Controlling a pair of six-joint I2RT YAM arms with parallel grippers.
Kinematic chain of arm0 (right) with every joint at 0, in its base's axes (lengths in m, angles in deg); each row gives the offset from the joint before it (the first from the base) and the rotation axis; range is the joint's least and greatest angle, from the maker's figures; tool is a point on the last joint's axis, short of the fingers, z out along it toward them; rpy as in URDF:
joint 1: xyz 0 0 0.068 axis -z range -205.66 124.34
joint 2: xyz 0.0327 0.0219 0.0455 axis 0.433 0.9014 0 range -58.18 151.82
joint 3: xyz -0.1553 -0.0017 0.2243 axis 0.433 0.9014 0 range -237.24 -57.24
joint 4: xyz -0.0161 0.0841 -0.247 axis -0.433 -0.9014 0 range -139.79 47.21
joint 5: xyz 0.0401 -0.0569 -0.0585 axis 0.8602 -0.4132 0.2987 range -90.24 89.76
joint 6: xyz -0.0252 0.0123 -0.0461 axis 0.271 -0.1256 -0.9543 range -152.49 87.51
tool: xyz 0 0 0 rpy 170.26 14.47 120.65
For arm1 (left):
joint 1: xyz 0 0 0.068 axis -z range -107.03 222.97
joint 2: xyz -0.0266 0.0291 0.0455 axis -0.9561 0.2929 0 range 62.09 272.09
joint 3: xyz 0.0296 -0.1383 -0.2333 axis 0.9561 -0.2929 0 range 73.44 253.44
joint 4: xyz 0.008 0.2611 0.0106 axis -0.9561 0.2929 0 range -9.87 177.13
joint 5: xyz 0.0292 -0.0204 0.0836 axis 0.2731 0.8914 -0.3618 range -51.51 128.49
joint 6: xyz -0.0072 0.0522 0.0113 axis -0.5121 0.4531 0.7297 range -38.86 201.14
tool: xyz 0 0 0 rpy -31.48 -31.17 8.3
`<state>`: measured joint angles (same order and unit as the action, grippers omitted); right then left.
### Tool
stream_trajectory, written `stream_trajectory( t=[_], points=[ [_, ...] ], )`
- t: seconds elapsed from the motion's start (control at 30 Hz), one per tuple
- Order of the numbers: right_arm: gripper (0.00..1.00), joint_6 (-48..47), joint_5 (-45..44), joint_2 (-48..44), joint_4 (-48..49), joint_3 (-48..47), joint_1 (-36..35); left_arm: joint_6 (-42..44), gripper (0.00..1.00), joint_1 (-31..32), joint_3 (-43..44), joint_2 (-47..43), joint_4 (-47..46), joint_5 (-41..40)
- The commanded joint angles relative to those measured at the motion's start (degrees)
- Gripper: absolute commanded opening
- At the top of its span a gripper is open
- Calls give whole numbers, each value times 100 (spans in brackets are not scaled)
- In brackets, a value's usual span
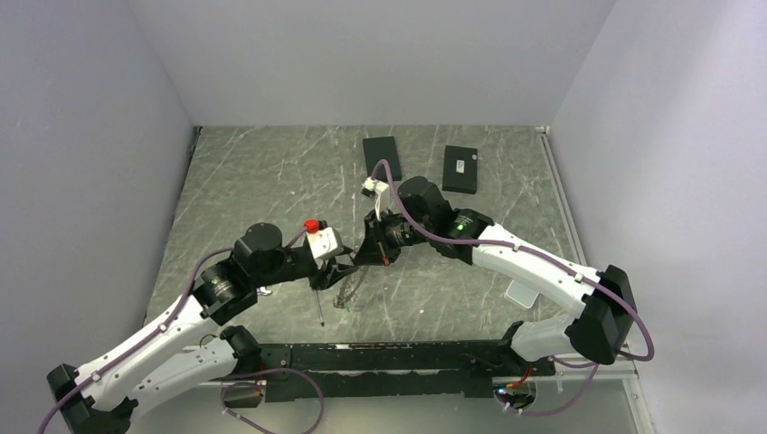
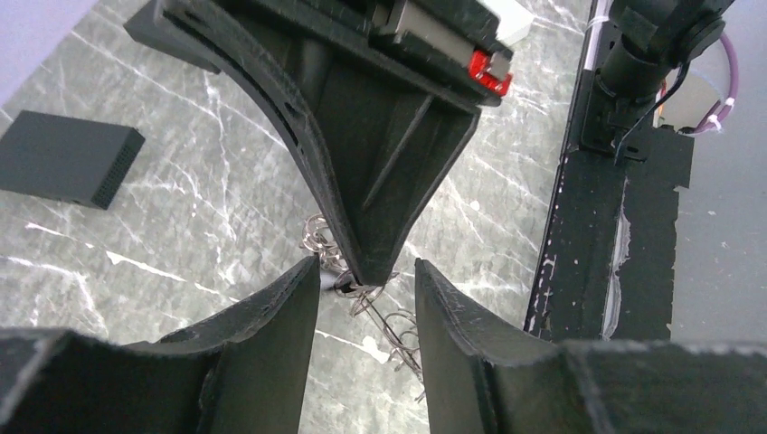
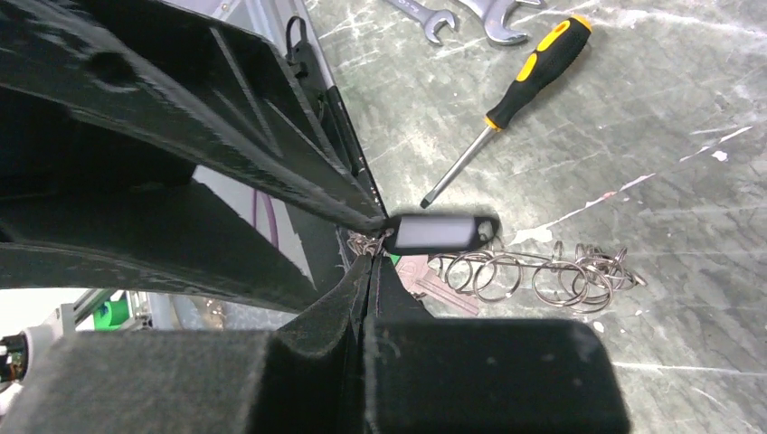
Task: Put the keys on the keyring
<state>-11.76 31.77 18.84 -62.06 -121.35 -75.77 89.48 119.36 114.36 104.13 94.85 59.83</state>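
A grey-green marble-patterned table [image 1: 271,181], veined in white, fills the scene. At upper right of the right wrist view lie a screwdriver [image 3: 534,63] with a yellow-and-black handle and silver wrenches [image 3: 493,25]. Bright silver keyrings [image 3: 543,276] meet a black tag [image 3: 440,232] with a white window. The left arm [image 1: 154,348] and right arm [image 1: 534,267] are white and black, trailing purple cables [image 1: 644,339].

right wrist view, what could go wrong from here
1. The right gripper sits with jaws shut between the open jaws of the left gripper; closing the left could pinch it rather than the rings.
2. The rings hang chained together beside the tag and what looks like a key; moving might swing the whole bunch.
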Motion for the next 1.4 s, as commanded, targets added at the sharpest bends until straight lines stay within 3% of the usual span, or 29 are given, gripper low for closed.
stream_trajectory(
  t=[0.0, 0.2, 0.27, 0.37, 0.53, 0.83, 1.1, 1.37],
  points=[
    [0, 60, -66, -79, 356, -156, -25, 209, 48, 28, 320, -193, 122, 184],
    [0, 54, -267, -138, 383, -175, -25, -204, 47, 28, 334, -423, 294, -386],
    [0, 18, -362, -159, 376, -215, -25, -635, 53, 26, 175, -528, 127, -753],
    [0, -37, -568, -172, 356, -277, -25, -1589, 55, 27, -79, -733, -62, -1423],
    [0, 20, -789, -116, 389, -426, -25, -2199, 41, 25, -156, -819, -45, -1569],
    [0, 527, -1682, 83, 316, -896, -25, -2863, 27, 27, -883, -596, -1715, -1452],
    [0, 826, -1826, 158, 367, -1015, -25, -2870, 27, 32, -1048, -141, -2685, -1765],
    [0, 1080, -1747, 101, 592, -991, -26, -2050, 29, 45, -902, 46, -2483, -1718]
  ],
)
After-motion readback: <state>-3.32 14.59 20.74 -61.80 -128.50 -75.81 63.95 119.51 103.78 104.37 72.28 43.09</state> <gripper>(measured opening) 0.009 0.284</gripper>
